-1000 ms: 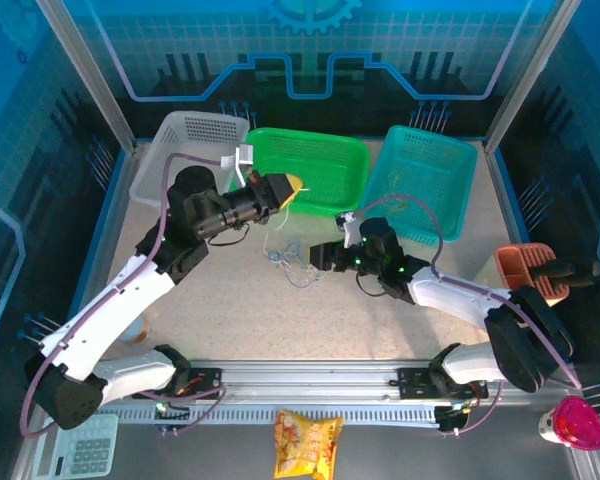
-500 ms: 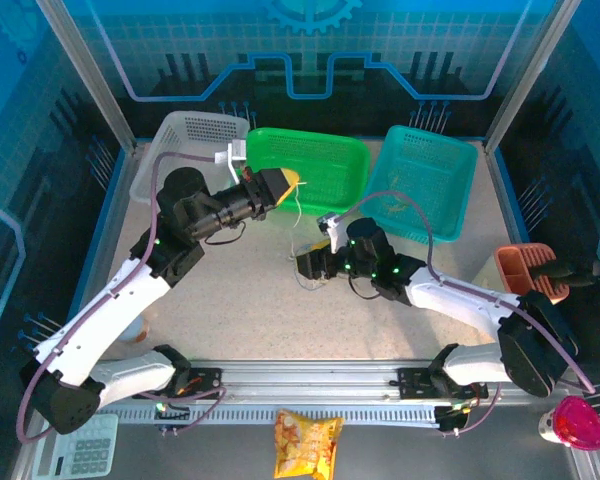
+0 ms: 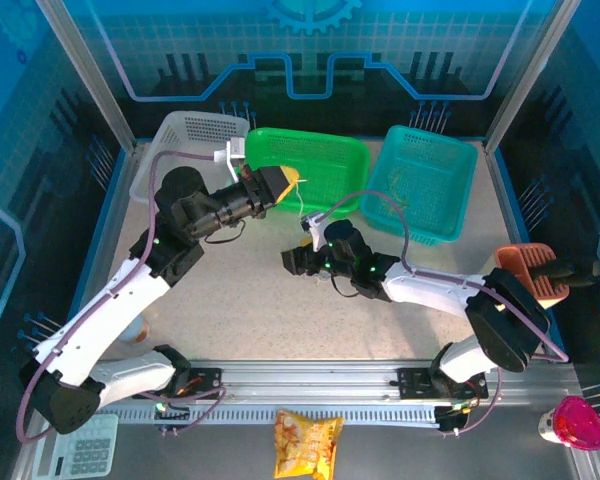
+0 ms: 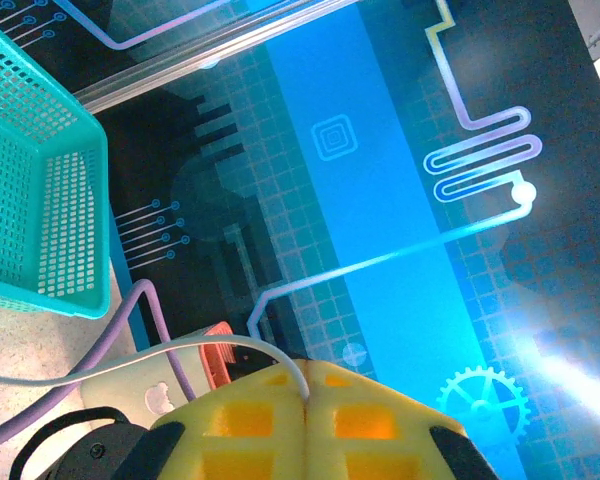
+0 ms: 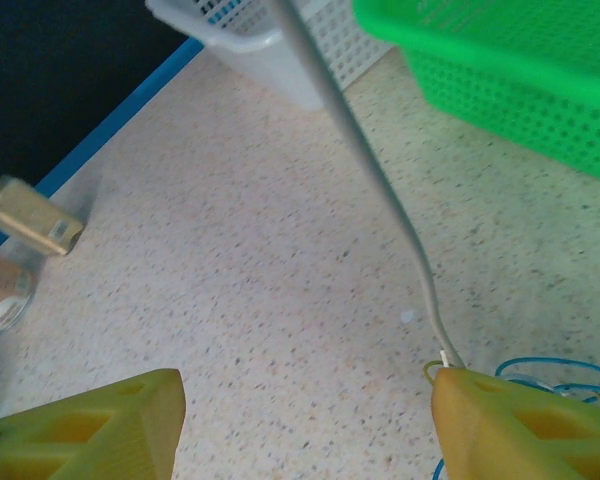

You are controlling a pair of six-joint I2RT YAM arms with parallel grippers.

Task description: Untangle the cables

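In the top view, the left gripper (image 3: 288, 181) is at the centre, by the front edge of the green basket (image 3: 320, 160). Its fingers are closed on a white cable (image 4: 180, 350). The right gripper (image 3: 292, 262) is just below, with fingers wide apart. The cable reaches down to its finger tip, next to blue wires (image 5: 560, 382) at lower right of the wrist view.

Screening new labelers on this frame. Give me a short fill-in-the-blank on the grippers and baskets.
1. The left gripper is ___ on a white cable.
2. The right gripper, low over the table, has its jaws ___.
3. Of the three baskets at the far side, the middle basket is coloured ___.

Missing words: shut; open; green.
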